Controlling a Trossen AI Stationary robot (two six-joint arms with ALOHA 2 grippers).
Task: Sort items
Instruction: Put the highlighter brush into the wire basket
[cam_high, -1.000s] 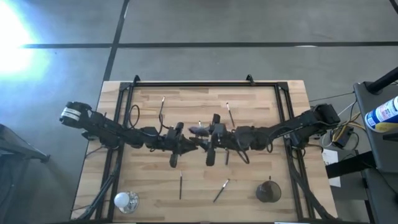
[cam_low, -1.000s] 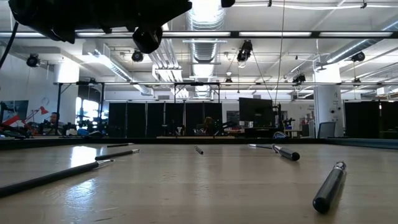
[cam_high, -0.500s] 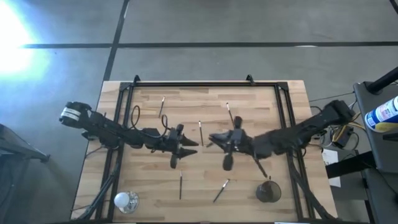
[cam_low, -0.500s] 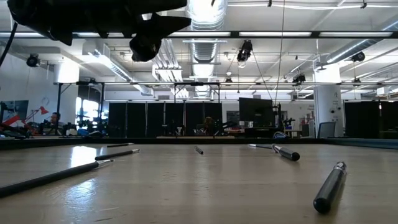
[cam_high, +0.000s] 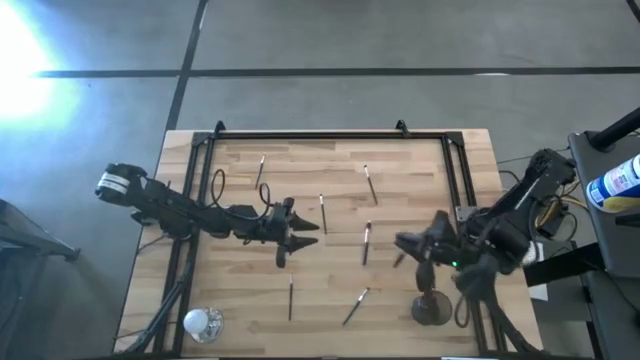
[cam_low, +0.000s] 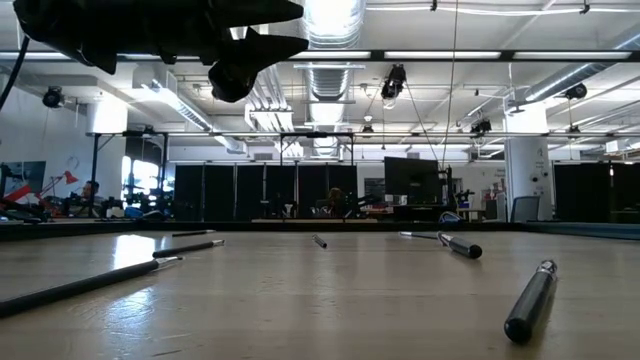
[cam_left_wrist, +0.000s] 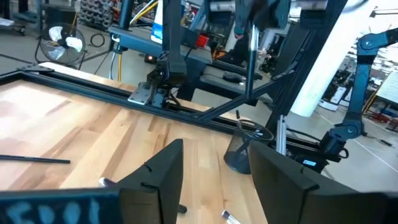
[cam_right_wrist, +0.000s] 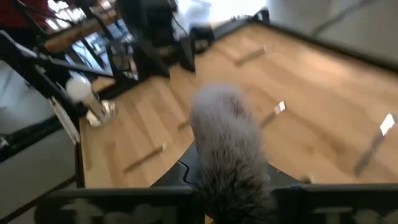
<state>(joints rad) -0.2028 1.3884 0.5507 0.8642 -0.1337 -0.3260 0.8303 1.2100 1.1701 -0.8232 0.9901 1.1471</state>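
Observation:
Several slim stick-like items lie flat on the wooden table (cam_high: 240, 300), among them ones at the centre (cam_high: 322, 212), right of centre (cam_high: 366, 243) and near the front (cam_high: 355, 305). My left gripper (cam_high: 308, 236) hovers left of centre, level, open and with nothing in it (cam_left_wrist: 214, 174). My right gripper (cam_high: 412, 248) is above the table's right front, just beyond the dark round cup (cam_high: 432, 308), shut on a brush with a wide fluffy grey head (cam_right_wrist: 225, 137). The brush's handle is partly hidden. My right gripper pinches the brush between its two fingers (cam_right_wrist: 177, 177) at the base of the fluffy head (cam_right_wrist: 214, 186). The head sticks out forward past the fingertips. The gripper hides part of the handle. The brush is lifted clear of the table.
A shiny silver cup (cam_high: 200, 322) stands at the near left corner. The dark mesh cup (cam_left_wrist: 239, 152) holds one stick. More items lie far back (cam_high: 262, 168) (cam_high: 369, 183) and near the front (cam_high: 290, 298). A black frame (cam_high: 330, 134) rims the table.
My left gripper has opened and let go of the fluffy-headed brush, staying where it was. My right gripper, with the brush in it, has swung away from the centre toward the table's right and near edges, turning as it went, and is now close to the dark cup.

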